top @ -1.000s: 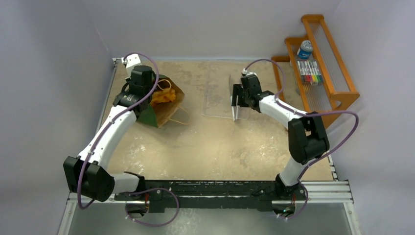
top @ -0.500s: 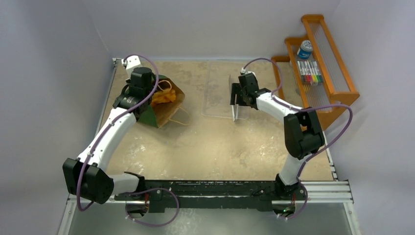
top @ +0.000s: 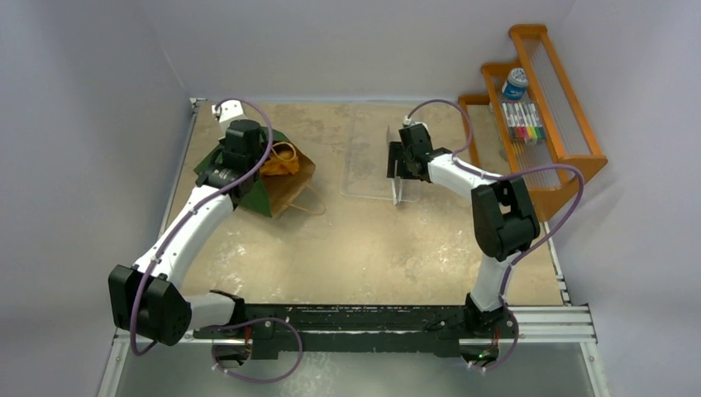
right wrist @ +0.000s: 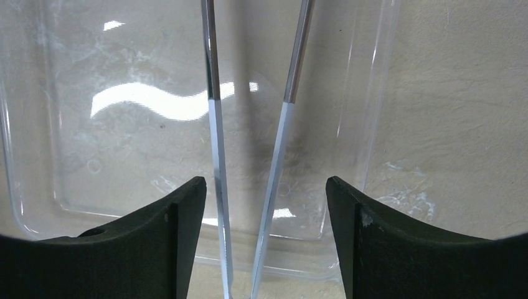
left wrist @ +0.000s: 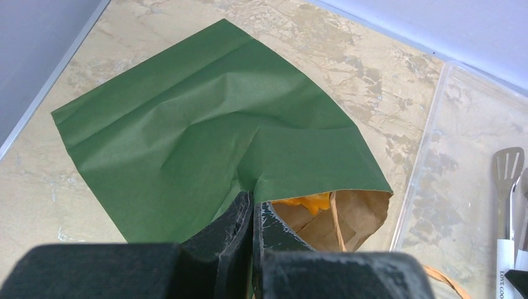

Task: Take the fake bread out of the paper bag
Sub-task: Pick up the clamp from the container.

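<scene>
The dark green paper bag (left wrist: 205, 131) lies on its side at the back left of the table, its brown mouth facing the tray. My left gripper (left wrist: 252, 208) is shut on the bag's green upper edge at the mouth. A bit of orange fake bread (left wrist: 308, 201) shows just inside the opening, and from above it appears as an orange lump (top: 279, 161). My right gripper (right wrist: 264, 187) is open over the clear tray (right wrist: 112, 137). Its fingers straddle both arms of the metal tongs (right wrist: 212, 93) without touching them.
An orange wooden rack (top: 570, 132) stands at the back right, holding coloured markers (top: 523, 121) and a blue-capped jar (top: 514, 83). The bag's cord handle (top: 310, 203) trails onto the table. The grey side wall runs close along the bag's left.
My left gripper shifted slightly right and toward the front, pulling the bag's edge with it. The right arm's elbow swung inward while its gripper stayed over the tongs.
</scene>
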Controlling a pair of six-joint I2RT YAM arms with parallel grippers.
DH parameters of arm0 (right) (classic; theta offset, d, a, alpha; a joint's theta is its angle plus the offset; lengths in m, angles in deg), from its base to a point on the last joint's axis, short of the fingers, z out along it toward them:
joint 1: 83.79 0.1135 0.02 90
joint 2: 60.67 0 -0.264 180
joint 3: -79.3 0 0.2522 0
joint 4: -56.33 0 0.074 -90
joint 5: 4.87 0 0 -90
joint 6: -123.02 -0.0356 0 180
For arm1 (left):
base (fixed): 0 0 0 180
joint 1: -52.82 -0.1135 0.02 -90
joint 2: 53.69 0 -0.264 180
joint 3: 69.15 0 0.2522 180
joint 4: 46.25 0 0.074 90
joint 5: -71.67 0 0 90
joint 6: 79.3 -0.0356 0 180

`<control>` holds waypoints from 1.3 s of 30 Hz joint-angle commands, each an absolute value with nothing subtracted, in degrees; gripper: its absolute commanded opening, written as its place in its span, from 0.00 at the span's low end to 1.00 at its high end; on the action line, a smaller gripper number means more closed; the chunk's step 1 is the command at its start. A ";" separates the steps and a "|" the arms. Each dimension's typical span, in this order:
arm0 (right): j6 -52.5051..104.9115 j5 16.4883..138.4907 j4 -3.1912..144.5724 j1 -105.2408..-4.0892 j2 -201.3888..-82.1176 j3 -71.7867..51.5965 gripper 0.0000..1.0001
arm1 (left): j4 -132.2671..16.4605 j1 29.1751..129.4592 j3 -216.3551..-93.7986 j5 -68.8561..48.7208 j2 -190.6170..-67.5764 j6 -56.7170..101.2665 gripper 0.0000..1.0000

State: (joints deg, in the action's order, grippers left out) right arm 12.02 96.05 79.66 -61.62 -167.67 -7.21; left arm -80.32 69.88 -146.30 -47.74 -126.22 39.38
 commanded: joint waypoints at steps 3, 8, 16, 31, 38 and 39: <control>12.95 96.15 77.59 -61.57 -169.55 -10.21 0.73 | -75.20 70.71 -146.27 -46.24 -127.55 39.64 0.00; 13.44 96.58 77.04 -61.56 -172.47 -11.88 0.70 | -74.36 71.36 -146.14 -46.27 -128.49 39.97 0.00; 14.18 98.19 76.52 -61.56 -175.72 -15.17 0.66 | -72.84 71.67 -145.44 -46.15 -128.96 40.10 0.00; 14.97 97.48 74.71 -61.47 -173.33 -10.96 0.38 | -71.03 71.77 -142.32 -45.66 -127.92 40.80 0.00; 16.92 95.73 75.41 -59.99 -166.62 -8.57 0.34 | -70.91 71.79 -142.52 -44.31 -127.69 39.33 0.00; 17.20 95.88 75.71 -59.56 -165.52 -8.06 0.34 | -70.79 71.79 -142.50 -43.99 -127.65 39.15 0.00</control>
State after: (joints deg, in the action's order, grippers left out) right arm 15.35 96.14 75.35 -61.09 -172.59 -8.81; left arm -73.79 71.65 -142.50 -45.77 -128.87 39.54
